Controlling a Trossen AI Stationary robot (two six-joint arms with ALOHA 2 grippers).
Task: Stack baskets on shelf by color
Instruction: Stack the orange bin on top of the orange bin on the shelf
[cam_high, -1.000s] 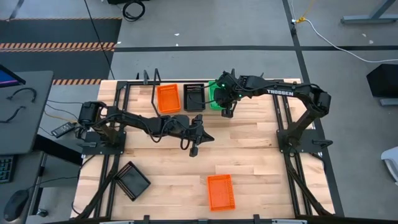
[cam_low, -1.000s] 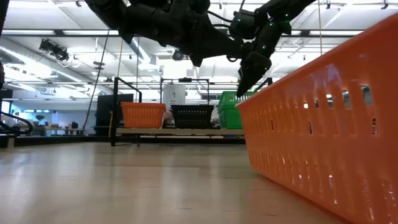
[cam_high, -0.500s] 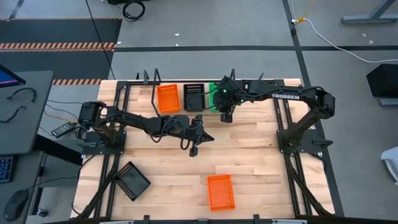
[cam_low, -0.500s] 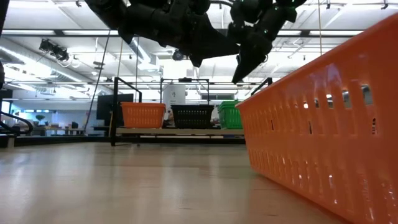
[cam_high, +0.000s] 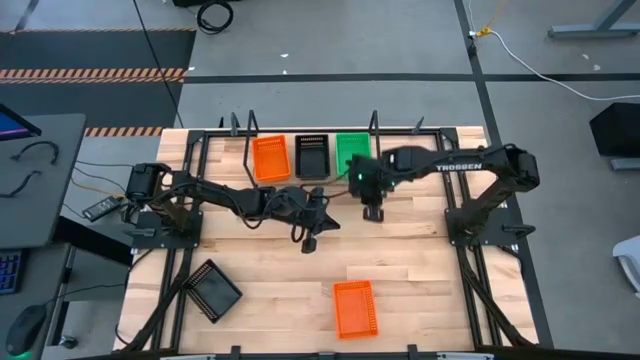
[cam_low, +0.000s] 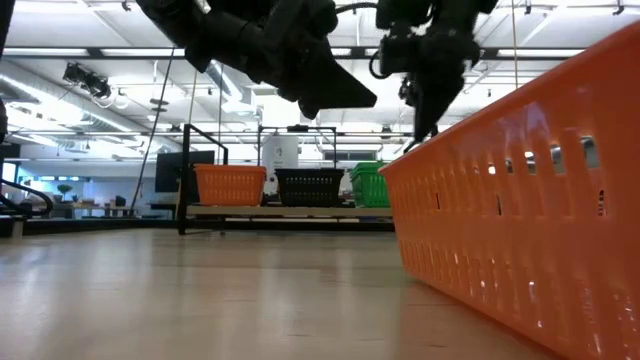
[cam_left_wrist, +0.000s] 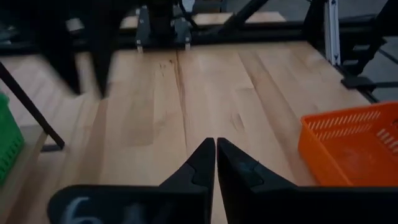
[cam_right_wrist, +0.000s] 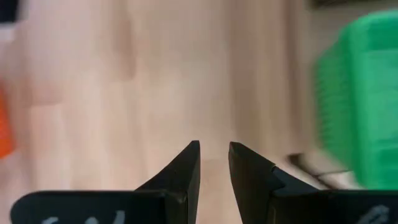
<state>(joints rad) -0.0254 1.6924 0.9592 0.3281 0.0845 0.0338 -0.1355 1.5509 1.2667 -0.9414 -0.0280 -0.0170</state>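
1. Right gripper (cam_high: 373, 212): empty, its two fingers (cam_right_wrist: 184, 167) parted by a narrow gap, nothing between them. One second earlier it hung over the green basket on the shelf; it has since drawn back off the shelf and now hangs above bare tabletop just in front of it.
2. Left gripper (cam_high: 309, 243): fingers pressed together, holding nothing, above the middle of the table (cam_high: 400, 260). Its arm lies almost as it did a second ago, with only a slight shift.
3. Shelf (cam_high: 280, 183): at the far edge of the table, framed by thin black posts.
4. Baskets on the shelf, side by side: orange stack (cam_high: 269, 157), black stack (cam_high: 312, 156), green stack (cam_high: 352, 150). The green stack, partly covered by the right arm a second ago, is now mostly exposed from above. How many baskets each stack holds cannot be told.
5. Loose black basket (cam_high: 215, 290): on the table near the left front corner, turned at an angle, unmoved.
6. Loose orange basket (cam_high: 356, 307): near the front edge, right of centre, unmoved. It stands just beside the low camera and fills the right side of that view (cam_low: 530, 210), hiding part of the green stack (cam_low: 370, 185).
7. Surroundings: a desk (cam_high: 40, 180) with cables to the left of the table; grey floor with striped tape (cam_high: 95, 72) beyond.
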